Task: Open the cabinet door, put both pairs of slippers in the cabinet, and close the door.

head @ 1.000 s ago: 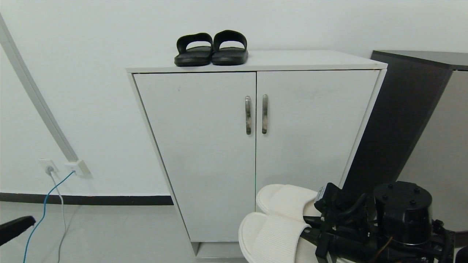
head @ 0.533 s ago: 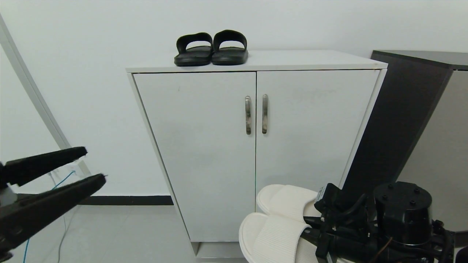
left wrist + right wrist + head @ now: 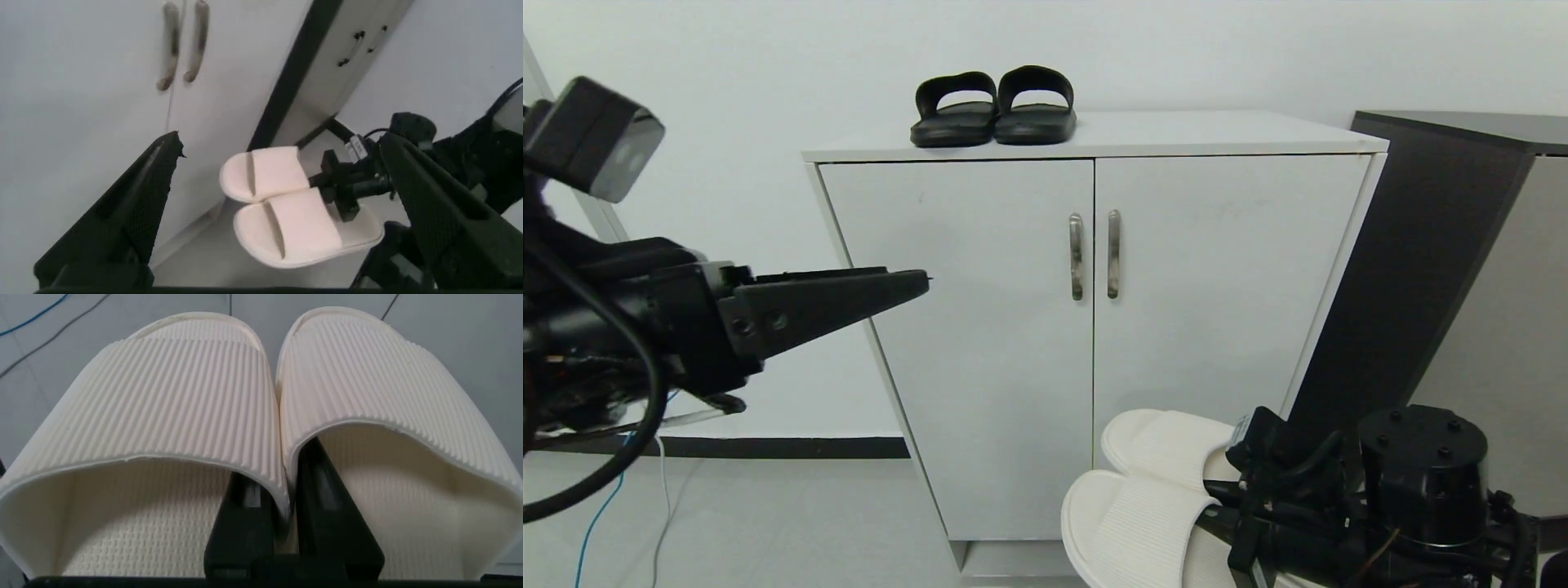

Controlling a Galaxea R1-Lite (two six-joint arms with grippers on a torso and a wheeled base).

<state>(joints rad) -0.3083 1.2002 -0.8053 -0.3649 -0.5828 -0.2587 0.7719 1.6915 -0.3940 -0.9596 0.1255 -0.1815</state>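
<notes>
Right pincer (image 3: 282, 508) pinches cream slippers (image 3: 180, 400) by adjoining inner walls (probably light, squashy foam, may slip); left pincer (image 3: 283, 145) gapes wide, rigid-looking door handle (image 3: 1076, 257) best taken mid-bar.

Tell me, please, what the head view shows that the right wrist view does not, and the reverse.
Head view, not right wrist: the black slippers on top of the cabinet, whose two doors are shut with the handles side by side, and the left gripper raised before the left door. Right wrist, not head: the right gripper clamping the inner walls of the white slippers together, and their dotted insoles. Both: the white slippers with ribbed straps, held as a pair.
</notes>
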